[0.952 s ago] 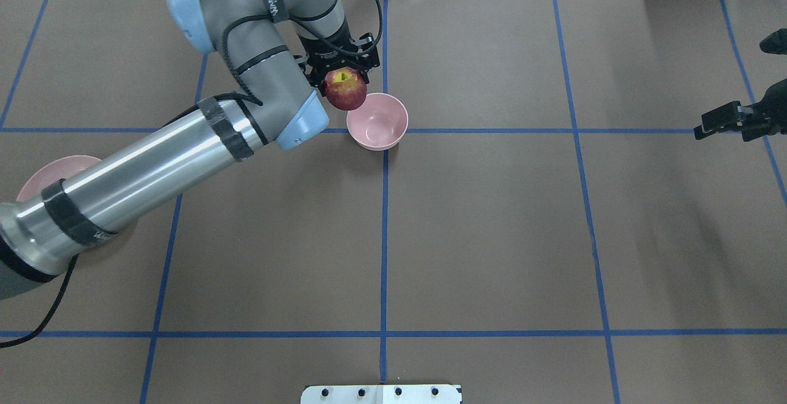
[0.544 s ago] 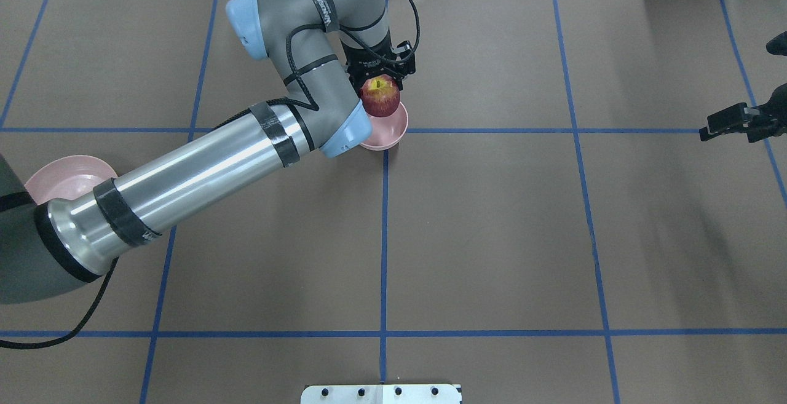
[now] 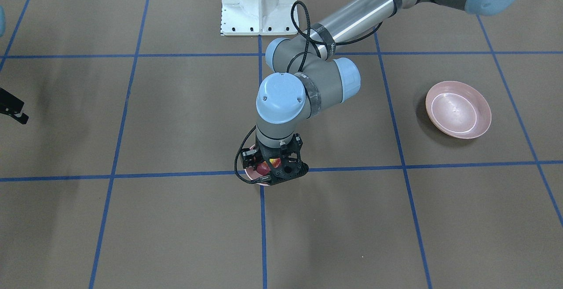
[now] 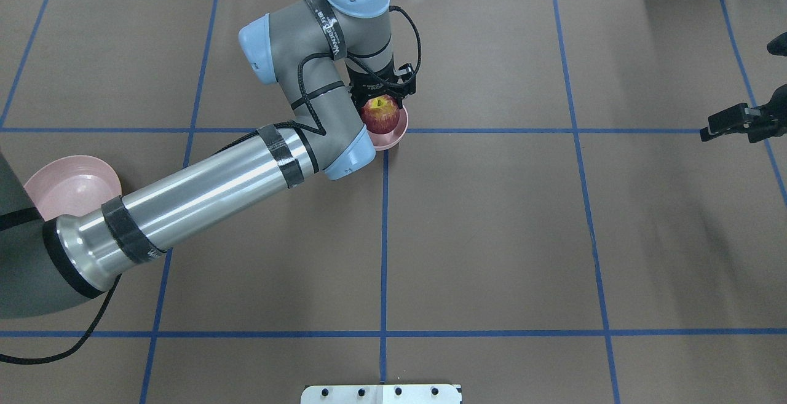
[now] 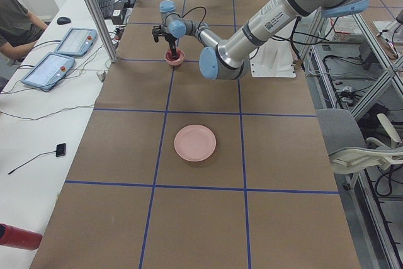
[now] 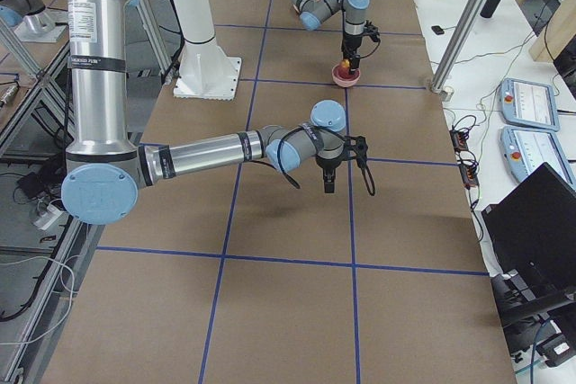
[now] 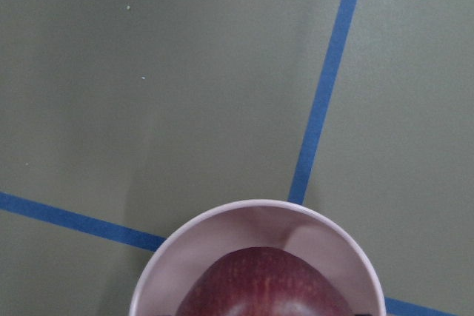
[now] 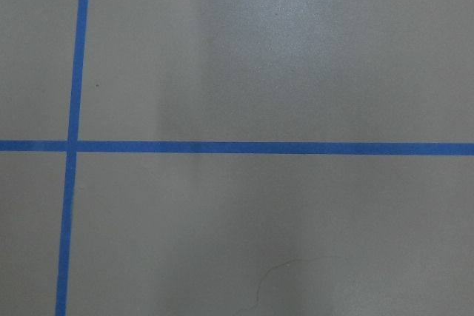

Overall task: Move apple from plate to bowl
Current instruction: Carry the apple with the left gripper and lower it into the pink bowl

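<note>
The dark red apple (image 4: 381, 118) with a yellow-green stem patch is held in my left gripper (image 4: 382, 102), which is shut on it. The apple hangs in the mouth of the small deep pink bowl (image 4: 396, 138) on the blue tape crossing. In the left wrist view the apple (image 7: 266, 286) sits inside the bowl's rim (image 7: 252, 209). The wide shallow pink plate (image 4: 64, 186) lies empty at the left, partly behind my left arm; it also shows in the front view (image 3: 458, 109). My right gripper (image 4: 728, 122) hovers far right over bare table; I cannot tell its jaws.
Brown table cover with a blue tape grid. The robot's white base plate (image 3: 257, 5) is at the near middle edge. My left arm's long silver link (image 4: 197, 201) stretches from the plate side to the bowl.
My left gripper moved right with the apple, from beside the bowl to over it, and lowered the apple into the bowl's mouth. The right gripper barely moved.
</note>
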`<control>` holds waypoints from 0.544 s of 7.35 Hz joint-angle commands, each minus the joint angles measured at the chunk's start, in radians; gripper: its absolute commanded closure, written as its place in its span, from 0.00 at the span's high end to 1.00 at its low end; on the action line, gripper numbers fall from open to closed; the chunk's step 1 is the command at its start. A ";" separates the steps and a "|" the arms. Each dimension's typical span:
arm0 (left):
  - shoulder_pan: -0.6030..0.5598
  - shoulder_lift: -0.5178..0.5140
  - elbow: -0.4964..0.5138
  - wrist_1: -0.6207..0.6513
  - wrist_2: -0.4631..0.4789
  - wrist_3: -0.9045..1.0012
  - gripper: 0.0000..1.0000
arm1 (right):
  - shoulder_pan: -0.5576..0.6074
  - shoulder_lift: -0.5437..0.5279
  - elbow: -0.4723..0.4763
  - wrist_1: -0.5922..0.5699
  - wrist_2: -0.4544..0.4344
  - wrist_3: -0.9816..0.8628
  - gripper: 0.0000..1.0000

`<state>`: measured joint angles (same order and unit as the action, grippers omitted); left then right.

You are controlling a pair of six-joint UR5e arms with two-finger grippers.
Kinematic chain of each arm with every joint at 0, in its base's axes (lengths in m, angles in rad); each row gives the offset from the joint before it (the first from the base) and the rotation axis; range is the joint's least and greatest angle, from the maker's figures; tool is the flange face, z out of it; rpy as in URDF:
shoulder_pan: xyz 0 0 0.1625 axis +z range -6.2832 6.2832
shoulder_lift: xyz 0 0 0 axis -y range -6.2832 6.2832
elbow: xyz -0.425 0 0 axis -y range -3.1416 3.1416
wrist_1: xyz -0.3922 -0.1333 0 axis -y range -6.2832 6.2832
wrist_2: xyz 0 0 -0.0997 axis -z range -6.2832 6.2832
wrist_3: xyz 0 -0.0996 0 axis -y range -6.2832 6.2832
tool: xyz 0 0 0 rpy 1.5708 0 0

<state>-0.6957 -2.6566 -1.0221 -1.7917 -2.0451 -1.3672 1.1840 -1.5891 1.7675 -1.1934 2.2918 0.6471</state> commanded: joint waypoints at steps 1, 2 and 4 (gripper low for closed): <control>0.001 0.003 -0.003 -0.002 0.000 -0.003 0.98 | -0.001 0.000 -0.002 0.000 0.000 0.000 1.00; 0.001 0.003 -0.006 -0.002 0.000 -0.004 0.98 | -0.001 0.000 0.000 0.000 0.000 0.000 1.00; -0.011 0.036 -0.112 0.014 -0.006 -0.006 0.98 | -0.001 0.000 -0.003 0.000 0.000 0.000 1.00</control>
<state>-0.6990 -2.6449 -1.0659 -1.7857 -2.0475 -1.3708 1.1828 -1.5892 1.7656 -1.1934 2.2918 0.6473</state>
